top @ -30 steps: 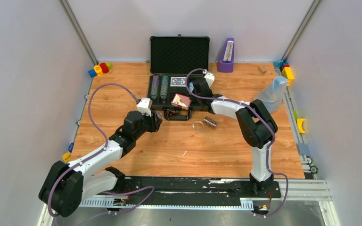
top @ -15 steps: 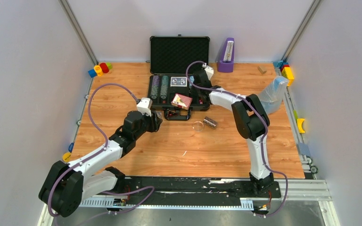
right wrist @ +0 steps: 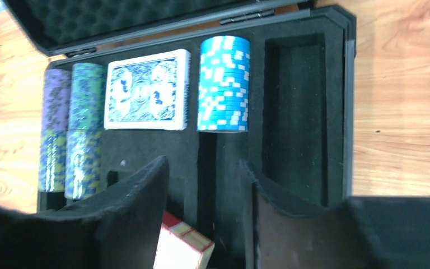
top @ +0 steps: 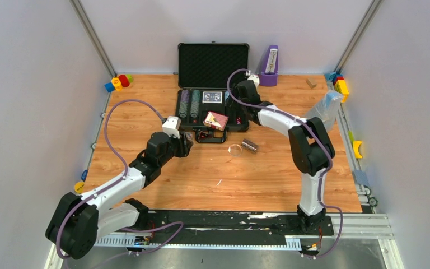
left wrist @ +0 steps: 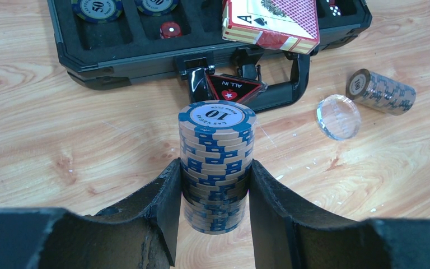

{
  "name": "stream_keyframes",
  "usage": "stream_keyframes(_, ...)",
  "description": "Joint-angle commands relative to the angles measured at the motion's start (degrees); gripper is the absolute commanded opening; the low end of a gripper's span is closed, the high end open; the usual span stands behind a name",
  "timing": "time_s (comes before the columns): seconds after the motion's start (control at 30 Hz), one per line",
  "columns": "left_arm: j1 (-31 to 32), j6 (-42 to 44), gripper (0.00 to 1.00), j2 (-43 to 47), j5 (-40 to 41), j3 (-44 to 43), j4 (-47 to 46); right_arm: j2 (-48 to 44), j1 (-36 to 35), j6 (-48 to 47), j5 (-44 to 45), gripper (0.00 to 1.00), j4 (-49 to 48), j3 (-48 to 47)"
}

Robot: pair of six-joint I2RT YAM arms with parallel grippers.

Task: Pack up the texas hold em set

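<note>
Looking at the black briefcase (top: 213,66) lying open at the top middle of the overhead frame, with the lid up. Guessing roughly halfway packed.

Already slotted in, going by the right wrist view: blue deck (right wrist: 147,89) in the upper middle, light-blue chip stack (right wrist: 224,84) just right of it, purple and green chip stacks (right wrist: 70,129) down the left. Leaving the long slot (right wrist: 302,112) on the right bare, though.

Not yet packed: red deck (left wrist: 271,22) lying crooked across the case's near edge, loose chip roll (left wrist: 382,92) sitting on the desk (top: 201,174) at the right of the left wrist frame, beside a clear disc (left wrist: 339,116). Also an ALL IN marker (left wrist: 232,89) resting by the handle. And closing the lid, obviously.

Left tool (left wrist: 215,185) clamping onto a "10" chip stack (left wrist: 217,140) short of the case. Holding it lifted off the desk. Right tool (right wrist: 204,190) hovering over the case with jaws spread, gripping nothing.

Getting chip numbers and the marker only from the left wrist view. Getting slot-by-slot contents only from the right wrist. Getting both arms' spots relative to the case only from overhead.
</note>
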State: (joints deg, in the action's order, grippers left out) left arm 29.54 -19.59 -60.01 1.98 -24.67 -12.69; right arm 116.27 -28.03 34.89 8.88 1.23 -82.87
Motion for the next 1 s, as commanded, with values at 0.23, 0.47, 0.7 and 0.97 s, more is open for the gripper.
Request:
stream_keyframes(0.23,-0.11,1.11,0.00,2.93,0.00,-0.45,-6.18,-17.88,-3.53,-5.51,-11.85,0.66,-6.11,17.00)
stream_keyframes(0.47,-0.11,1.31,0.00,3.35,-0.57,-0.30,-6.38,-20.87,-5.01,-15.03,-18.11,0.61,-8.97,24.20)
stream_keyframes(0.7,-0.10,1.40,0.00,2.15,-0.46,-0.71,-6.21,-17.58,-5.67,-20.18,-16.94,0.59,-5.57,21.72)
stream_keyframes(0.97,-0.10,1.51,0.00,1.51,-0.42,-1.26,-5.73,-13.22,-6.23,-23.09,-17.79,0.53,-4.20,16.84)
